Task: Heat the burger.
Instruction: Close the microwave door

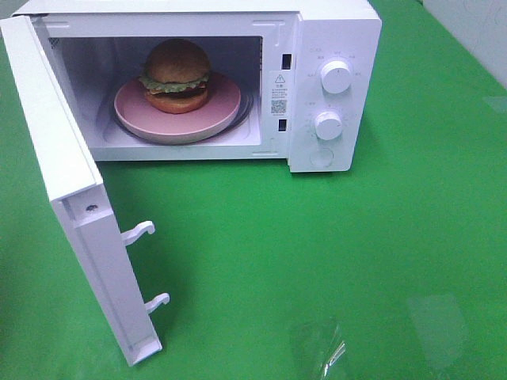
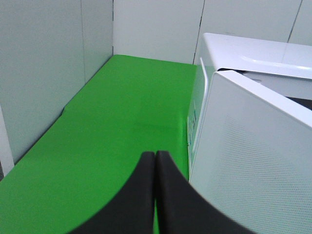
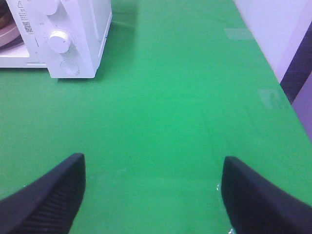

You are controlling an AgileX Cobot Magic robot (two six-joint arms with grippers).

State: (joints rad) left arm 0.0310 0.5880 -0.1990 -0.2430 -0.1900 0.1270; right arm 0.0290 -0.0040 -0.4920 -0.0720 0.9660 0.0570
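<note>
Placing the burger [image 1: 177, 75] inside the open microwave [image 1: 341, 32], centred on the pink plate [image 1: 128, 117], upright. Looks loaded; guessing door closure as the step in hand, then the knobs [image 1: 336, 77].

Seeing the door [image 1: 103, 269] swung out toward the near left, hinged at the microwave's front-left corner, latch hooks [image 1: 141, 232] on the free edge pointing right. Runs lengthwise from far to near, roughly square to the microwave front.

Reading the left end effector [image 2: 155, 157] as clenched on nothing, tips pressed together, just left of the door's outer face. Cannot tell from the wrist view whether touching. Puts the burger to the right and far of it, hidden behind the door.

Reading the right end effector [image 3: 152, 165] as released, jaws wide, empty, over bare green tabletop [image 3: 185, 97], right and near of the microwave.

Calling left the nearer arm for the door. Probably needs a rightward push on the outer face, close to the free edge, sweeping toward far. Worth watching for tips sliding off the smooth panel. Leaving right free for the knobs.
</note>
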